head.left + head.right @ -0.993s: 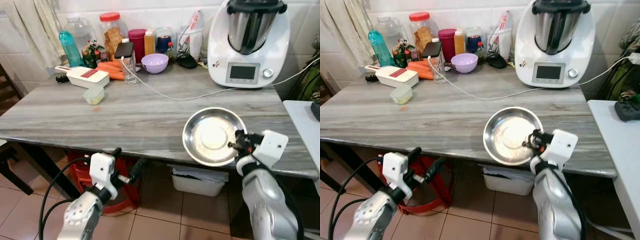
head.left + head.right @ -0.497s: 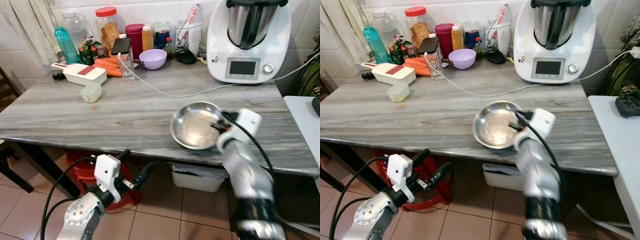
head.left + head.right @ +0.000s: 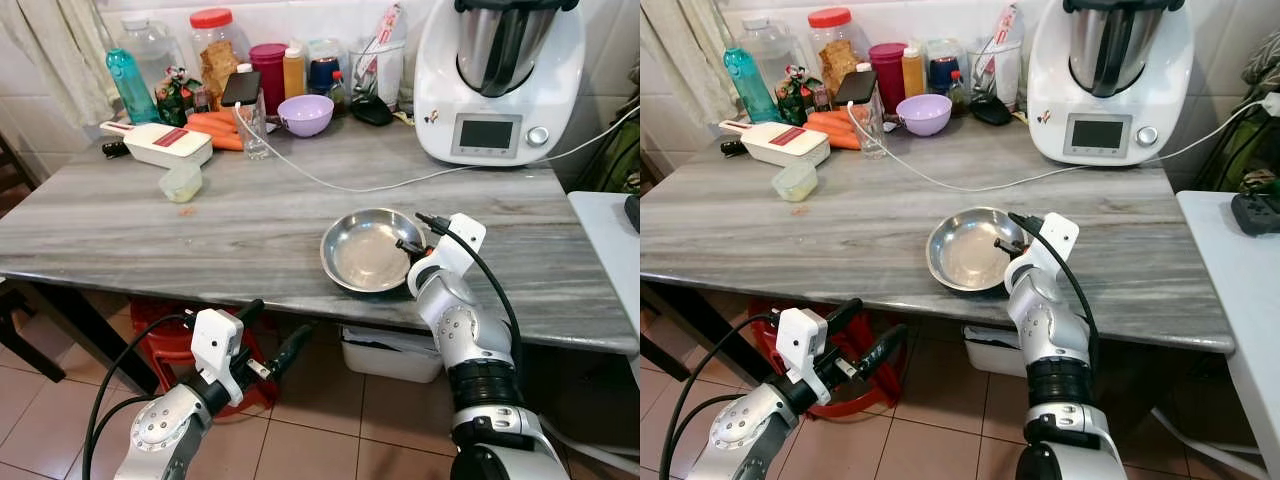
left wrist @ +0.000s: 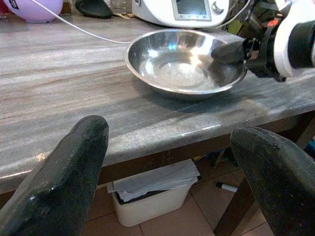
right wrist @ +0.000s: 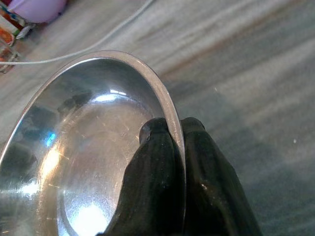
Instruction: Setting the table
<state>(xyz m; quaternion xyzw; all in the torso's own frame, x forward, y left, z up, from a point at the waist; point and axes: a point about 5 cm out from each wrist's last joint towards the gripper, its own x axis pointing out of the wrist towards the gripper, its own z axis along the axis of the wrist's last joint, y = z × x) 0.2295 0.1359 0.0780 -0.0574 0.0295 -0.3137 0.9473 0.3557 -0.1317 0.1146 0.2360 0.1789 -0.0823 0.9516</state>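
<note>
Right fingers (image 5: 162, 162) pinch steel bowl (image 3: 362, 250) rim.

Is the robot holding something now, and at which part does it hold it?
The right gripper holds the steel bowl by its rim, one finger inside and one outside. The left gripper is open and holds nothing.

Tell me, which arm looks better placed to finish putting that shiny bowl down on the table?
The right. Its claw is pinched on the rim of the steel bowl, which sits low over the table. The left claw hangs open in front of the table edge, holding nothing.
</note>
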